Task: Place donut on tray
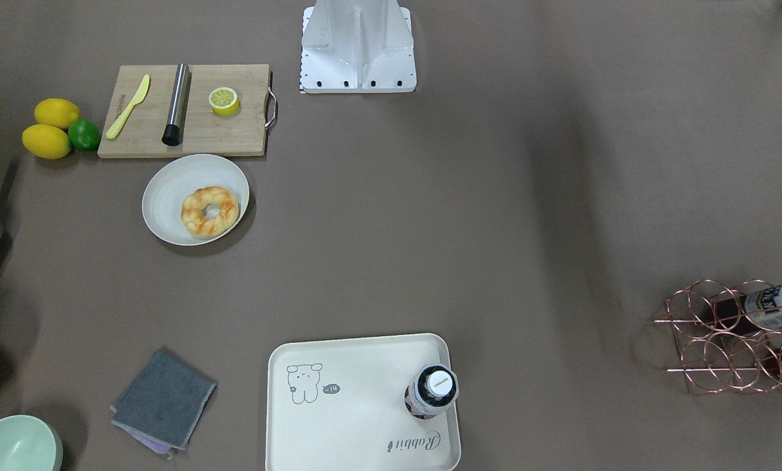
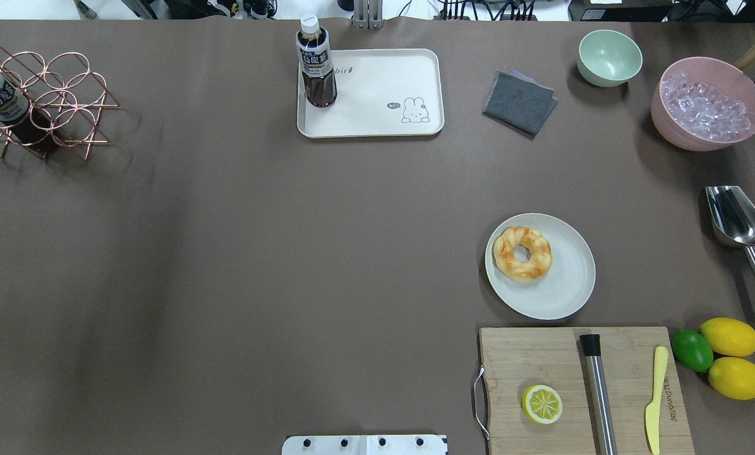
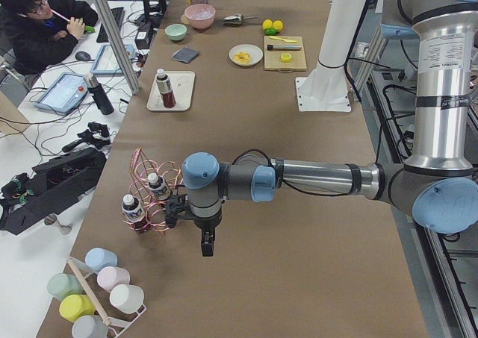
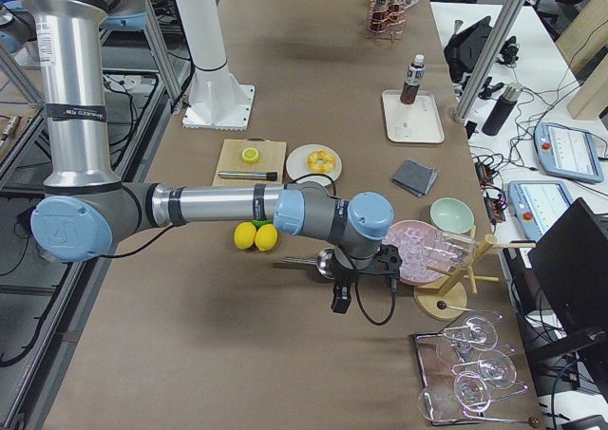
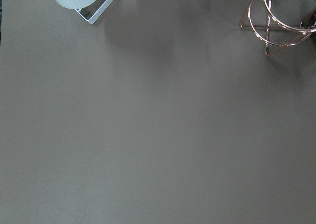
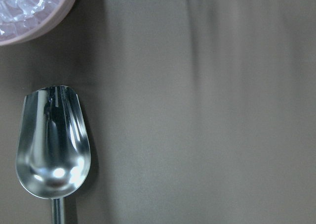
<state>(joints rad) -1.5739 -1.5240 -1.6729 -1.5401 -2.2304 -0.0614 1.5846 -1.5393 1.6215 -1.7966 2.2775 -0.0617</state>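
Note:
The golden twisted donut (image 2: pixel 522 253) lies on a round white plate (image 2: pixel 573 284), also in the front view (image 1: pixel 209 210). The cream tray (image 2: pixel 377 107) with the rabbit drawing sits at the far middle of the table, with a dark drink bottle (image 2: pixel 316 63) upright on its corner. My left gripper (image 3: pixel 207 246) hangs over the table's left end by the copper rack; I cannot tell whether it is open. My right gripper (image 4: pixel 339 302) hangs over the right end near the metal scoop; I cannot tell its state. Both are far from donut and tray.
A wooden cutting board (image 2: pixel 541 354) with a half lemon (image 2: pixel 542 404), a steel rod and a yellow knife lies near the plate. Lemons and a lime (image 2: pixel 724 354), a scoop (image 2: pixel 734 221), a pink ice bowl (image 2: pixel 706 104), a green bowl (image 2: pixel 609 58), a grey cloth (image 2: pixel 519 101) and a copper rack (image 2: pixel 42 101) stand around.

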